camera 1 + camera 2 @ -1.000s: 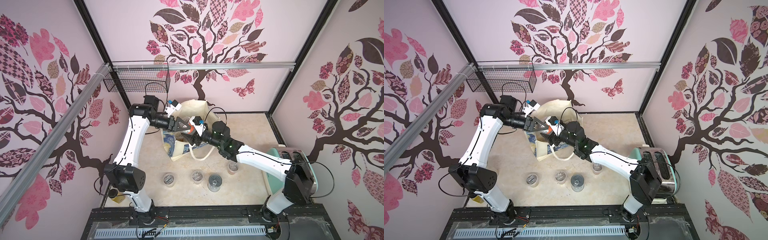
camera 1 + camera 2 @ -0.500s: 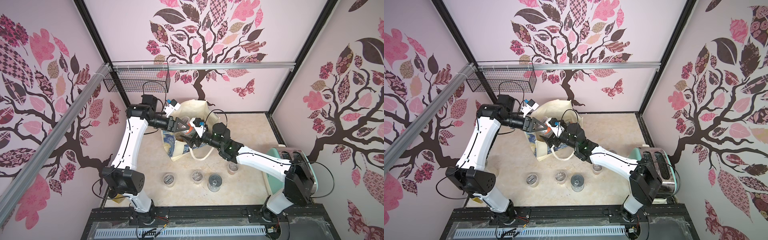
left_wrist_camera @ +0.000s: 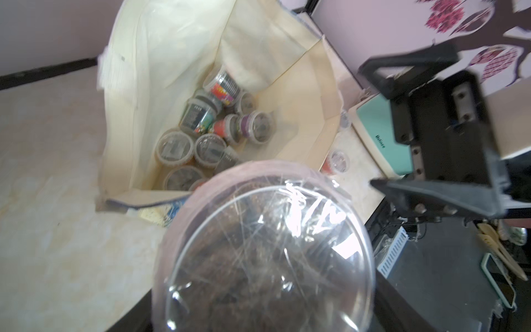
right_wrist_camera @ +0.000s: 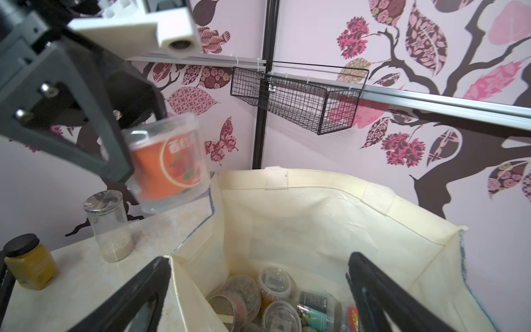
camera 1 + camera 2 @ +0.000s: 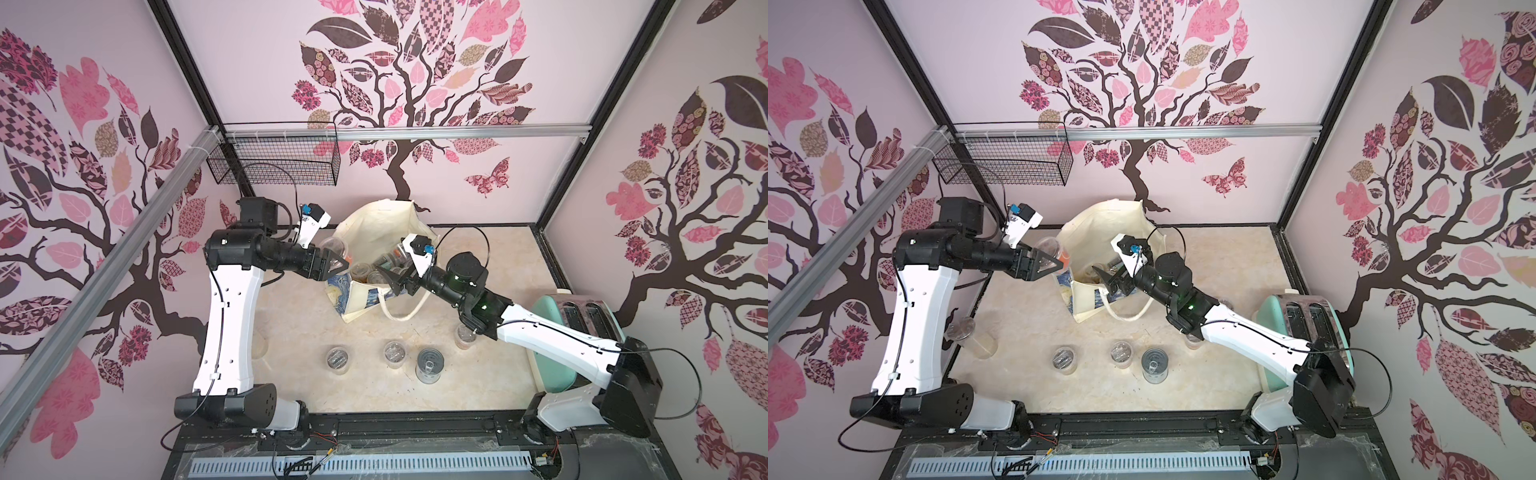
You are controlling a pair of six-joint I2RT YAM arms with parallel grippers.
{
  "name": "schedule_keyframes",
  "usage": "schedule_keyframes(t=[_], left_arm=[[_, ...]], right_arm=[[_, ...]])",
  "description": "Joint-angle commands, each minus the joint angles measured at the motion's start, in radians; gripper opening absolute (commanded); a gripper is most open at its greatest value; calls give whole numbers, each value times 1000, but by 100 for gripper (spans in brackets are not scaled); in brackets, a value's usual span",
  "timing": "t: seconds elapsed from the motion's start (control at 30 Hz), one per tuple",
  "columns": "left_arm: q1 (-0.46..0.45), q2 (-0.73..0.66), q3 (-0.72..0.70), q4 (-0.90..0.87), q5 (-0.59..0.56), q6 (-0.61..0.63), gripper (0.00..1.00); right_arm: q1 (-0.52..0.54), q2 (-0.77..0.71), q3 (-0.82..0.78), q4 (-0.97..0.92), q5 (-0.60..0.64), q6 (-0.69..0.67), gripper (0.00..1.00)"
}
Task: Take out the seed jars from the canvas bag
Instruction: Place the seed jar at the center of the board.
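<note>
Orange-label jar (image 4: 169, 169) is clamped in the left end effector (image 5: 338, 257), held in the air just outside the canvas bag (image 5: 374, 224) rim, above the table (image 5: 299, 332). Right end effector (image 4: 258, 258) hangs over the bag mouth, jaws spread wide, nothing in them.

Step, my read: one jar is out and waiting for set-down, and the right side is lining up another pick. Next move calls for lowering the held jar upright onto bare table near the seed jars (image 5: 338, 359) standing there. The right jaws then drop around one lid in the pile of jars (image 4: 250, 290) without snagging cloth.

Hard to see: the held lid blocks the lower middle of the left wrist view. Far left finger hidden. Jar count in the bag unclear. One table jar sits half under the right arm (image 5: 540, 332).
</note>
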Motion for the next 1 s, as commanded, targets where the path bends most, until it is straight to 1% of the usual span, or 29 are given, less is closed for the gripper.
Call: schedule_keyframes(t=[0.0,0.03,0.1,0.2,0.27,0.33,0.5,0.63,0.73,0.8,0.97], left_arm=[[6,-48,-98,0,-218,56,48],[9,-60,-123,1,-260,59,48],[28,-75,-157,-8,-306,62,47],[119,-91,-194,-15,-299,67,46],[173,-102,-242,17,-322,68,44],[186,-115,-328,79,-371,64,43],[188,-136,-548,250,-433,48,40],[194,-169,-712,394,-404,50,38],[194,-181,-865,508,-367,106,39],[195,-171,-922,544,-340,144,39],[197,-164,-1033,648,-304,191,40]], right_arm=[[6,-34,21,-29,90,21,100],[5,-35,26,-39,106,24,100],[5,-37,26,-42,135,27,100],[4,-43,13,-30,167,25,100],[3,-45,9,-26,172,28,99],[3,-45,6,-22,172,29,100],[3,-50,11,-29,174,27,99],[3,-69,1,-39,185,17,99],[2,-80,-9,-45,193,10,100],[3,-86,-18,-46,199,11,99],[2,-86,-24,-62,205,19,99]])
